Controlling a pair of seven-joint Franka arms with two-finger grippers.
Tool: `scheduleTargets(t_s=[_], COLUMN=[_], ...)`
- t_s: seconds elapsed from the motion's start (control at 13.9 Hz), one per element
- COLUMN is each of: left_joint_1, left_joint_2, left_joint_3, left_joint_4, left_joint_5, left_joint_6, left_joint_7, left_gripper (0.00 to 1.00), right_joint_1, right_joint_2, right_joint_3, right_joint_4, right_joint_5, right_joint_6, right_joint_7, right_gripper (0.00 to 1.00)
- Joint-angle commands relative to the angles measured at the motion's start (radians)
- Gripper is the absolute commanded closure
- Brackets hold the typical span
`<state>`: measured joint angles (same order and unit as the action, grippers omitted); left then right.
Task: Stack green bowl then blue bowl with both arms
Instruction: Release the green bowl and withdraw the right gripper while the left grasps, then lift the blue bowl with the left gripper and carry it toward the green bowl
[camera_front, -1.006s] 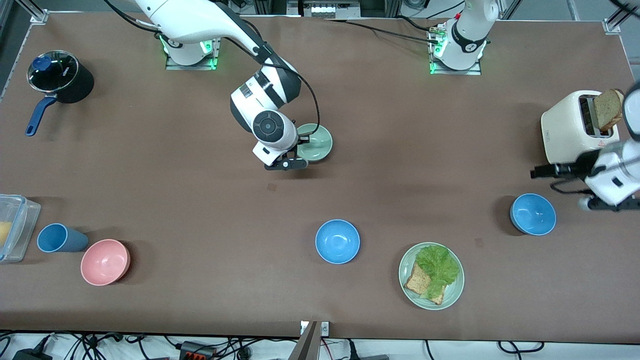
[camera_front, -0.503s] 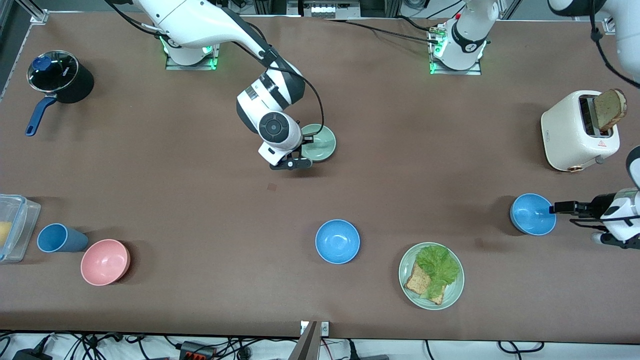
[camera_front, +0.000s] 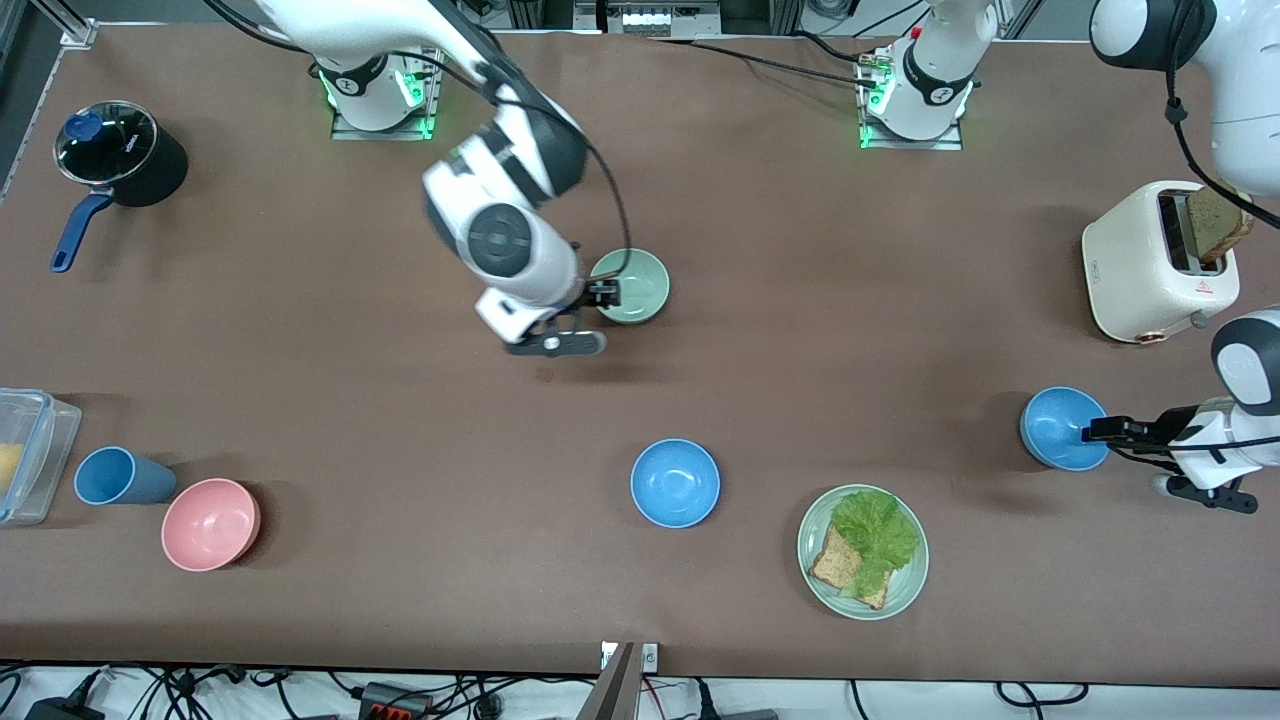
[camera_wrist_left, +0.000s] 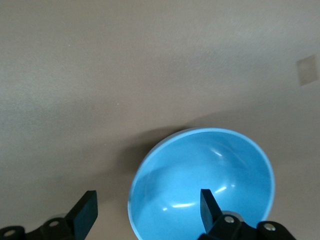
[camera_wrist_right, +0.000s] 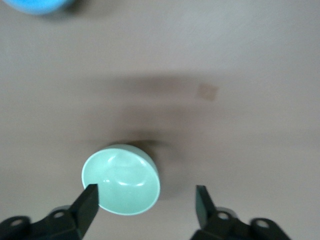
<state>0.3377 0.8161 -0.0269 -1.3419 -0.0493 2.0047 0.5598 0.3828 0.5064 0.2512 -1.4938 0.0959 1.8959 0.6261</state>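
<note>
The green bowl stands upright mid-table, toward the robots' bases. My right gripper is open over its rim on the side toward the right arm's end. In the right wrist view the green bowl lies close to one finger of the right gripper, with bare table under the rest of the gap. A blue bowl sits at the left arm's end. My left gripper is open and straddles its rim. In the left wrist view one finger of the left gripper is over the blue bowl's inside, the other outside.
A second blue bowl sits nearer the camera, mid-table. Beside it is a green plate with lettuce and toast. A toaster holds a slice near the left arm. A pink bowl, a blue cup, a clear container and a pot are at the right arm's end.
My left gripper came from beside the toaster down to the blue bowl's rim. My right arm's wrist swung toward the right arm's end while its gripper opened and rose off the green bowl.
</note>
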Motion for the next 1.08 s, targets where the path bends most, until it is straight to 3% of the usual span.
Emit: scheduleTargets(t_s=[0.0, 0.22, 0.43, 0.65, 0.79, 1.01], left_joint_1=[-0.003, 0.006, 0.006, 0.006, -0.006, 0.009], left_joint_2=[0.024, 0.037, 0.038, 0.038, 0.035, 0.0], left_joint_3=[-0.007, -0.007, -0.008, -0.021, -0.024, -0.106], left_joint_4=[0.027, 0.027, 0.027, 0.026, 0.02, 0.023], left_joint_5=[0.08, 0.097, 0.079, 0.078, 0.08, 0.078], left_joint_6=[0.009, 0.012, 0.011, 0.008, 0.002, -0.128], left_joint_7=[0.028, 0.038, 0.054, 0.054, 0.092, 0.115], left_gripper=[0.27, 0.54, 0.8, 0.99, 1.0, 1.0], right_joint_1=[-0.105, -0.214, -0.317, -0.386, -0.42, -0.42], right_joint_2=[-0.002, -0.02, -0.048, -0.103, -0.141, -0.205], right_joint_3=[0.008, 0.008, 0.004, -0.006, -0.032, -0.156], right_joint_4=[0.13, 0.161, 0.161, 0.161, 0.159, 0.15], right_joint_5=[-0.01, -0.093, -0.099, -0.117, -0.116, -0.105], right_joint_6=[-0.106, -0.113, -0.127, -0.129, -0.133, -0.184], right_joint_7=[0.001, -0.107, -0.195, -0.197, -0.209, -0.401], right_gripper=[0.0, 0.0, 0.0, 0.0, 0.0, 0.0])
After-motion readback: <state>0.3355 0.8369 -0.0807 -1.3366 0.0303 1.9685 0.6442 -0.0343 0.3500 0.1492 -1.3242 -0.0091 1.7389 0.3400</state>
